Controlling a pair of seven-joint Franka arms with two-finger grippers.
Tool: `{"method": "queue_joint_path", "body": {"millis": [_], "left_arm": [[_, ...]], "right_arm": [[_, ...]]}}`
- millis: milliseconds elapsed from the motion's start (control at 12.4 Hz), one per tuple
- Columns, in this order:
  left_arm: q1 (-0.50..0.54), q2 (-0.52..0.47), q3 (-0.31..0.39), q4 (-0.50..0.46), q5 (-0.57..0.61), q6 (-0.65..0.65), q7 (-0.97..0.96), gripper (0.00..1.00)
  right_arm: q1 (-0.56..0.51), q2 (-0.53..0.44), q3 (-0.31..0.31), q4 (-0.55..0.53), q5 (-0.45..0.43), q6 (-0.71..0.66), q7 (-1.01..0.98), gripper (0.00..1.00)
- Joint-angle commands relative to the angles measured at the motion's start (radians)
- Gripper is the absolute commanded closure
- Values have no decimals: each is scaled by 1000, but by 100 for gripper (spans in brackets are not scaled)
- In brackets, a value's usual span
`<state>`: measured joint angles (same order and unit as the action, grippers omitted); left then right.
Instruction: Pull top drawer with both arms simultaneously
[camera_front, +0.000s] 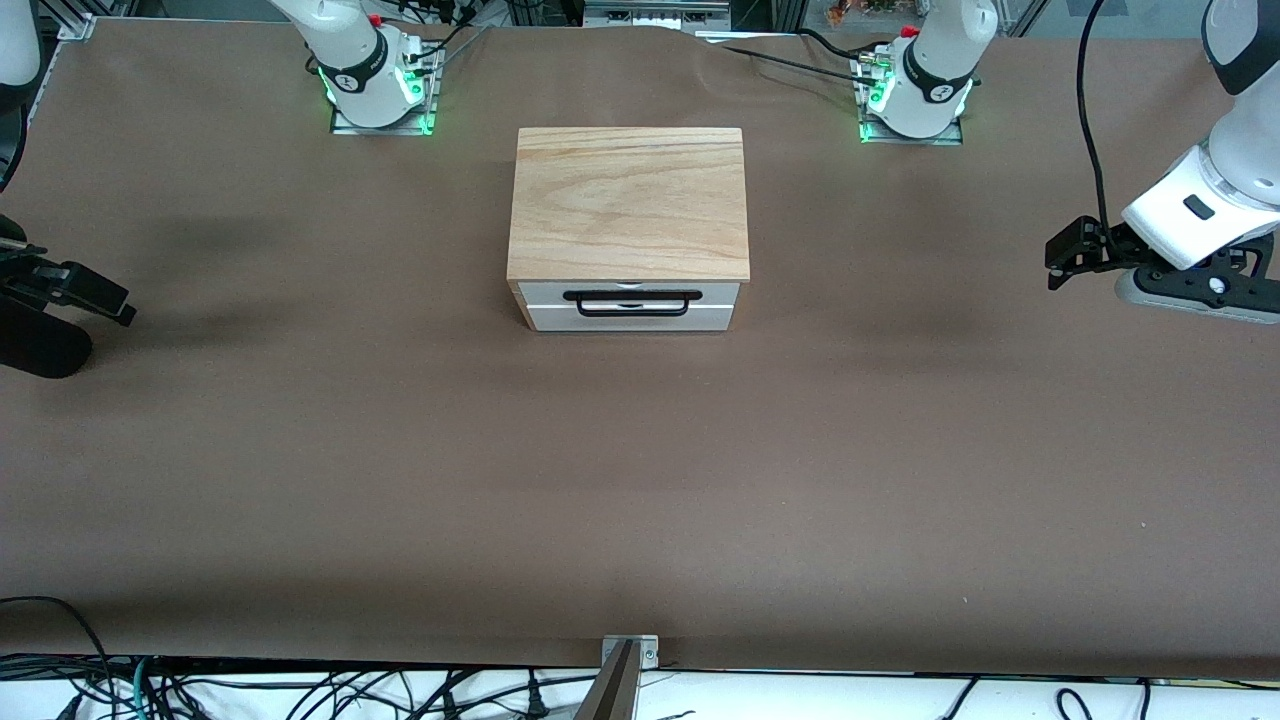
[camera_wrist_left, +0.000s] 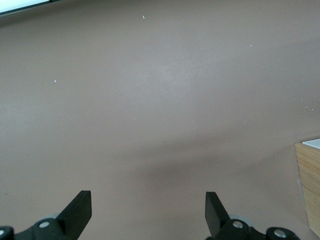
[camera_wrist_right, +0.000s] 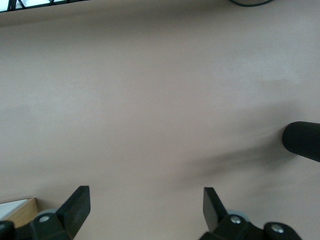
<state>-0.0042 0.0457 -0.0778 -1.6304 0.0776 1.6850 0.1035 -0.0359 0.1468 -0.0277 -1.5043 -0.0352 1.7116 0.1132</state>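
A small box with a light wood top slab (camera_front: 628, 200) stands mid-table. Its top drawer (camera_front: 545, 293) has a white front and a thin black wire handle (camera_front: 632, 312), faces the front camera, and looks shut. My left gripper (camera_front: 1058, 262) hangs open and empty over bare table toward the left arm's end, well apart from the box. My right gripper (camera_front: 118, 303) hangs open and empty toward the right arm's end, also well apart. The left wrist view shows open fingers (camera_wrist_left: 80, 210) and a corner of the box (camera_wrist_left: 310, 185). The right wrist view shows open fingers (camera_wrist_right: 77, 205) and a box corner (camera_wrist_right: 17, 210).
Brown table cover (camera_front: 640, 480) spreads around the box. Arm bases (camera_front: 375, 75) (camera_front: 915, 85) stand at the edge farthest from the front camera. A black rounded part (camera_wrist_right: 302, 140) hangs by my right gripper. Cables (camera_front: 300, 690) lie along the near edge.
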Motion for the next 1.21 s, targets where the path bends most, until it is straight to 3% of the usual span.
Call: {"method": "queue_joint_path", "body": {"millis": [0, 727, 969, 1130], "left_arm": [[3, 0, -2, 15, 2, -18, 1, 0], [4, 0, -2, 15, 2, -18, 2, 0], [1, 16, -2, 20, -7, -18, 7, 0], [-8, 48, -2, 20, -21, -46, 8, 0]], "right_arm": [[-2, -3, -1, 6, 11, -6, -13, 0], [-2, 2, -1, 4, 15, 2, -4, 0], [40, 72, 2, 6, 27, 14, -3, 0], [65, 117, 2, 6, 198, 26, 3, 0]]}}
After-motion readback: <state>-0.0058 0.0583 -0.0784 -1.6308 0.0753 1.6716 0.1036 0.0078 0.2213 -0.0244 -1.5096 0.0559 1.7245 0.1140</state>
